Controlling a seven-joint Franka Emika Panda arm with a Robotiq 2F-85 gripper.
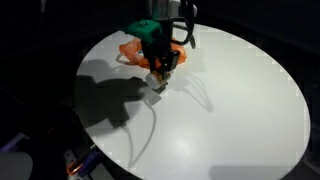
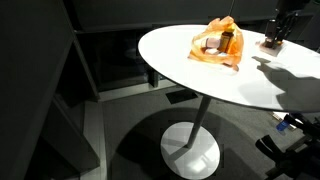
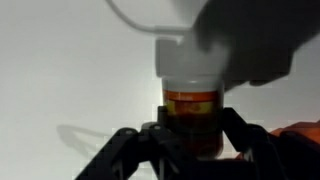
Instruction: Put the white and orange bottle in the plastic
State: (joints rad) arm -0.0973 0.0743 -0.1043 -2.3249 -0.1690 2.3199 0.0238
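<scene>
The white and orange bottle [image 3: 190, 100] has a white cap and an orange label band. It lies between my gripper's [image 3: 190, 135] two black fingers, which press on its sides. In an exterior view the gripper [image 1: 160, 72] holds the bottle [image 1: 158, 82] low over the white table, just in front of the orange plastic bag [image 1: 133, 48]. In an exterior view the gripper [image 2: 272, 40] is beside the bag [image 2: 215, 52], apart from it. A corner of the bag shows in the wrist view [image 3: 300, 135].
A brown bottle [image 2: 227, 40] stands inside the orange bag. The round white table [image 1: 230, 110] rests on a single pedestal [image 2: 192, 145]; its edge [image 2: 160, 60] drops to a dark floor. Cables and gear [image 2: 295, 130] lie by the table.
</scene>
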